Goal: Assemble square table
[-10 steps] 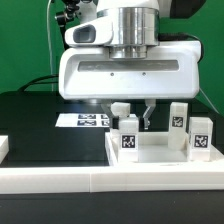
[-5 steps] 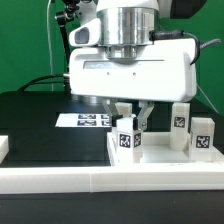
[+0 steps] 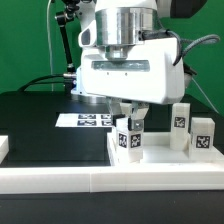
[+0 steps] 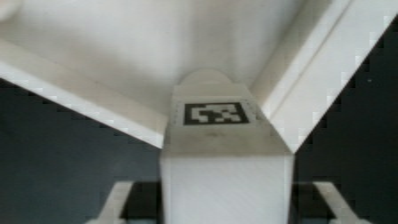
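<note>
Here, a white robot arm is reaching down over a black table (image 3: 40, 110), its two-finger gripper (image 3: 132, 117) sitting around a small white tagged block leg (image 3: 128, 137); the fingers are already clamped on the leg's upper part. The leg is standing upright on the large white plastic square slab with a raised rim (image 3: 160, 155), which is lying at the exterior view's right; two more white tagged legs (image 3: 178, 122) are standing further toward that side, apart from the gripper. A flat printed sheet of black-and-white tags (image 3: 85, 120) is lying on the table behind; a long white low border wall (image 3: 100, 180) is running along the front. In the wrist view the leg (image 4: 222, 140) is filling the centre, its tag facing the camera, probably as the grasp is turning the leg to screw it into the slab.
</note>
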Robot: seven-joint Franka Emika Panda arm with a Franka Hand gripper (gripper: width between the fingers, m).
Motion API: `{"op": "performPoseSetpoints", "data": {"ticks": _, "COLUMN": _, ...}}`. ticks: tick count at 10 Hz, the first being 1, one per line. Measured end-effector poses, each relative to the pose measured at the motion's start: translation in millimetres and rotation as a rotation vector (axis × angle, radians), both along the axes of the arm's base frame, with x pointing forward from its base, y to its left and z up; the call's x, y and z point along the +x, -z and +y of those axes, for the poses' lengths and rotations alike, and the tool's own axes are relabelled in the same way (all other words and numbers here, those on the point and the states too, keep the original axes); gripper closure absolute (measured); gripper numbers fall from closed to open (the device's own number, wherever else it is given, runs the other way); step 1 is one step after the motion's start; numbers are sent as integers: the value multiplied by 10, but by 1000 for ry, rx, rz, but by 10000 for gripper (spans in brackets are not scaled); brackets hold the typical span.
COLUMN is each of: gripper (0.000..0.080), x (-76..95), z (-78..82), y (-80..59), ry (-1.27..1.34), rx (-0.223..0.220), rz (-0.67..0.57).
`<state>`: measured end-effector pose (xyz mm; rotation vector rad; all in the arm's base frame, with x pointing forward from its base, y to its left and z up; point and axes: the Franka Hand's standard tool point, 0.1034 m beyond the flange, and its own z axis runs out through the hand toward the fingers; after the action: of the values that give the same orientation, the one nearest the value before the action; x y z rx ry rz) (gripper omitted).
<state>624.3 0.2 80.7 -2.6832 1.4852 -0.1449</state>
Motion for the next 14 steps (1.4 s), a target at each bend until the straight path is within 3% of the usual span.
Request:
{"op": "performPoseSetpoints", "data": {"ticks": 5, "gripper": 509, "x": 3, "z": -20, "y": 0, "ry": -63, "rx": -6, "rz": -2}}
{"op": "performPoseSetpoints", "data": {"ticks": 6, "gripper": 437, "x": 2, "z": -19, "y": 3, "ry": -63, "rx": -6, "rz": -2}}
{"op": "performPoseSetpoints", "data": {"ticks": 7, "gripper": 255, "x": 1, "z": -18, "y": 5, "ry": -63, "rx": -6, "rz": -1}}
{"op": "performPoseSetpoints", "data": {"ticks": 8, "gripper": 255, "x": 1, "z": -18, "y": 6, "ry": -64, "rx": -6, "rz": -1}}
{"op": "performPoseSetpoints", "data": {"ticks": 9, "gripper": 171, "x": 0, "z": -18, "y": 8, "ry": -64, "rx": -6, "rz": -1}}
{"op": "performPoseSetpoints", "data": {"ticks": 14, "gripper": 150, "x": 11, "z": -34, "y": 2, "ry": -117, "rx": -11, "rz": -8}}
